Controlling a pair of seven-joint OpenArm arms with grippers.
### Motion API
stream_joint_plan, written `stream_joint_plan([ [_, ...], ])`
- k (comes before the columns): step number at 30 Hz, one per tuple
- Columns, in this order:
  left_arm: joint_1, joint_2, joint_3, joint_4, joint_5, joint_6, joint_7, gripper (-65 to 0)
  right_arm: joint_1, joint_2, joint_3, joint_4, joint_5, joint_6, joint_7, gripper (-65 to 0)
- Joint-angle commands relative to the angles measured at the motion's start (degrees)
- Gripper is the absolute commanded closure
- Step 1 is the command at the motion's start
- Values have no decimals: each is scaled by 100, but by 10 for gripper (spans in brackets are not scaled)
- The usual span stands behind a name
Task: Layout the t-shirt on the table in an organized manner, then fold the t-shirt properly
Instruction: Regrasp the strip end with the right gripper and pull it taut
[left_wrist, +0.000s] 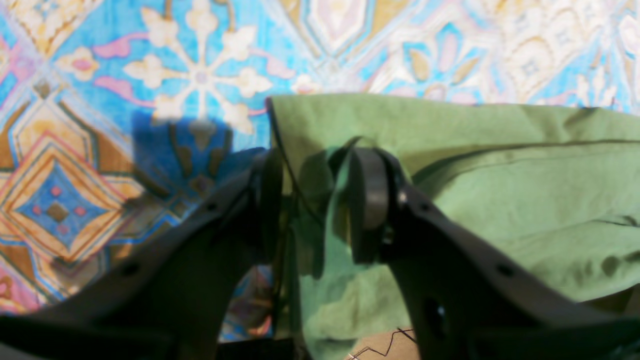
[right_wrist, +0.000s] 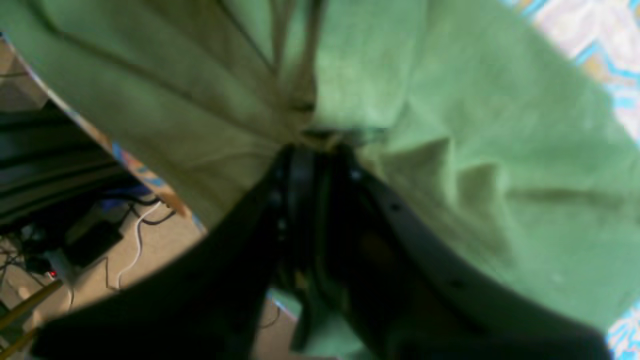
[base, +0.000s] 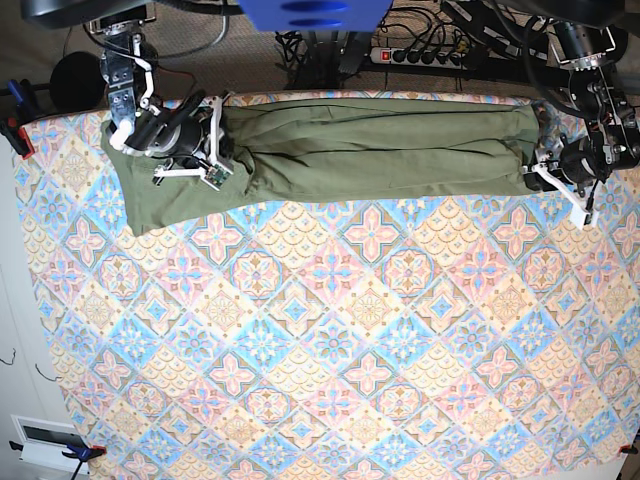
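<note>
The olive-green t-shirt (base: 370, 145) lies stretched in a long band along the table's (base: 330, 340) far edge, with one part hanging lower at the left. My right gripper (base: 215, 140) sits on its left portion. In the right wrist view its jaws (right_wrist: 320, 150) are nearly together, and creases in the t-shirt (right_wrist: 475, 125) run out from the tips. My left gripper (base: 548, 160) is at the shirt's right end. Seen from the left wrist, its fingers (left_wrist: 317, 200) straddle the edge of the t-shirt (left_wrist: 500, 200), with bunched cloth between them.
A power strip with cables (base: 420, 55) lies on the floor behind the far edge. More cables (right_wrist: 100, 235) show below the table edge in the right wrist view. A clamp (base: 20, 135) grips the cloth at the far left corner. The patterned cloth (left_wrist: 150, 75) lies bare beside the shirt.
</note>
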Motion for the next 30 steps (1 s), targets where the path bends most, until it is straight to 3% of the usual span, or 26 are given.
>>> stream_joint_plan([
  [1, -39, -126, -32, 86, -72, -1, -62, -225, 66, 70, 55, 110, 50, -3, 67, -126],
  [4, -39, -135, -49, 86, -301, -1, -44, -226, 48, 88, 81, 206, 77, -3, 67, -191],
  [7, 14, -188, -67, 86, -687, -1, -9, -234, -22, 88, 292, 435, 112, -3, 58, -200],
  [14, 172, -566, -129, 60, -1022, -1, 316, -430, -136, 97, 986, 426, 1193, -3, 58, -201],
  [25, 506, -645, -225, -186, -969, -1, 329, -434, -136, 97, 1118, 426, 1290, -3, 67, -201],
  [30, 366, -619, 232, -696, -1013, -1, 329, -434, -127, 97, 1136, 426, 1290, -3, 67, -199],
])
